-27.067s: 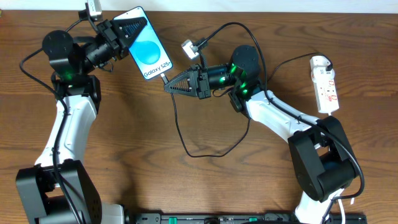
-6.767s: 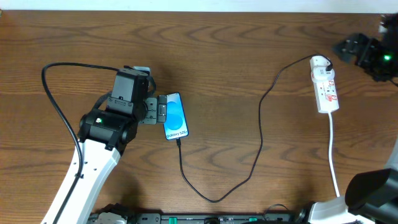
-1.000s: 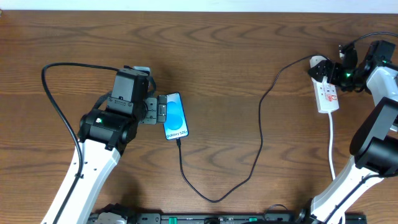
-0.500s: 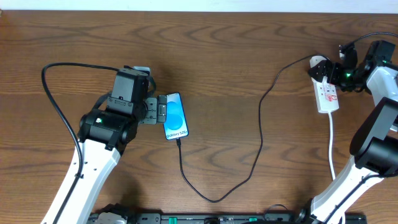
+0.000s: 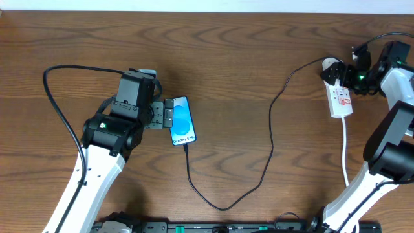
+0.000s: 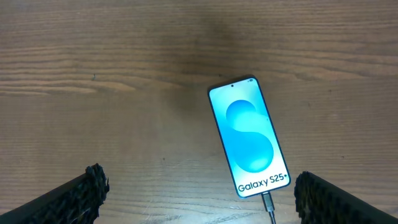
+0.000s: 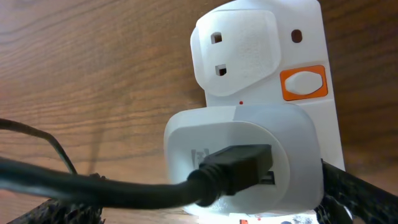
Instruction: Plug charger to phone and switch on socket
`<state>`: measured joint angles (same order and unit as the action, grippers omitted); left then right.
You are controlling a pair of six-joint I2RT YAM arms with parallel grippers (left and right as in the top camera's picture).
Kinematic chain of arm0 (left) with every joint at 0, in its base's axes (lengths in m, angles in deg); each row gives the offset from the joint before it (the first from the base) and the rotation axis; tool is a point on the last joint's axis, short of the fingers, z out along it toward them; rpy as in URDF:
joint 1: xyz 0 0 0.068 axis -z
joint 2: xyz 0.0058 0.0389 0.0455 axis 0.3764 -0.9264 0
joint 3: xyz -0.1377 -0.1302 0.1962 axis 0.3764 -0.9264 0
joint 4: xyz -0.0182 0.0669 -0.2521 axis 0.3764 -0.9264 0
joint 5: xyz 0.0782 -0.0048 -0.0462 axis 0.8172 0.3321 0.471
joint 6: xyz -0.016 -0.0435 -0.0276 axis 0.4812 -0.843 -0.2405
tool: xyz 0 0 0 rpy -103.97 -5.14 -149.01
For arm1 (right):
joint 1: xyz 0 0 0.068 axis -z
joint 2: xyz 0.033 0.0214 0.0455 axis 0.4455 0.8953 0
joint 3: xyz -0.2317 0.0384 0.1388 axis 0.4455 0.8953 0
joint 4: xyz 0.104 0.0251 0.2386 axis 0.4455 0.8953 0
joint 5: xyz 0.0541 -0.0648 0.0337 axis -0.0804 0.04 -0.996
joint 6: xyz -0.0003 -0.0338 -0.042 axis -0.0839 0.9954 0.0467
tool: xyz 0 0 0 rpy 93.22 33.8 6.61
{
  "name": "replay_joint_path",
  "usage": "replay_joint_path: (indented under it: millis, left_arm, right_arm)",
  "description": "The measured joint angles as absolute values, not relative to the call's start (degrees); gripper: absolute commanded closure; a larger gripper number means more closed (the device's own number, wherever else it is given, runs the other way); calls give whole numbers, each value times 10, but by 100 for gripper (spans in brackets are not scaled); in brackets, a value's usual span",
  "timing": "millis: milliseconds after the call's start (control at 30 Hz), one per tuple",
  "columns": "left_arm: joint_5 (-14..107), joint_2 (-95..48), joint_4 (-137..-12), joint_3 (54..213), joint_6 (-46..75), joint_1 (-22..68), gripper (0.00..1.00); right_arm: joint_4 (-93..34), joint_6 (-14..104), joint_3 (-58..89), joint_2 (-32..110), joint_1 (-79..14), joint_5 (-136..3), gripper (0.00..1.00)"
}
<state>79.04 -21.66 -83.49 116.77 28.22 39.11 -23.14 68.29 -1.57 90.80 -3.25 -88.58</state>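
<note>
Overhead: right arm [image 5: 396,83] bends in from the table's [image 5: 259,39] right edge, right gripper [image 5: 346,76] at the socket [image 5: 341,100] top end — fingers apart either side of the charger [image 5: 270,142] plug, gripping nothing. Left gripper [image 5: 163,116] hovers over the phone [image 5: 183,122], fingers spread wide, empty — cable plugged in.

phone [image 5: 182,121] left on table [image 5: 226,52], socket [image 5: 339,97] far right, charger [image 5: 270,136] running between them

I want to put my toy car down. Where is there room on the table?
Bare wood lies between the phone and the charger's rising loop, and along the far edge. Crowded around the socket, where the right gripper sits.
</note>
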Motion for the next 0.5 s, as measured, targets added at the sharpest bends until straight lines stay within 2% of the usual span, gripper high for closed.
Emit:
replay_joint_path:
  millis: [500]
  left_arm:
    - [790,-217,-835,1168,282,391,2]
  right_arm:
    - [-206,672,-38,913,-36,-871,1]
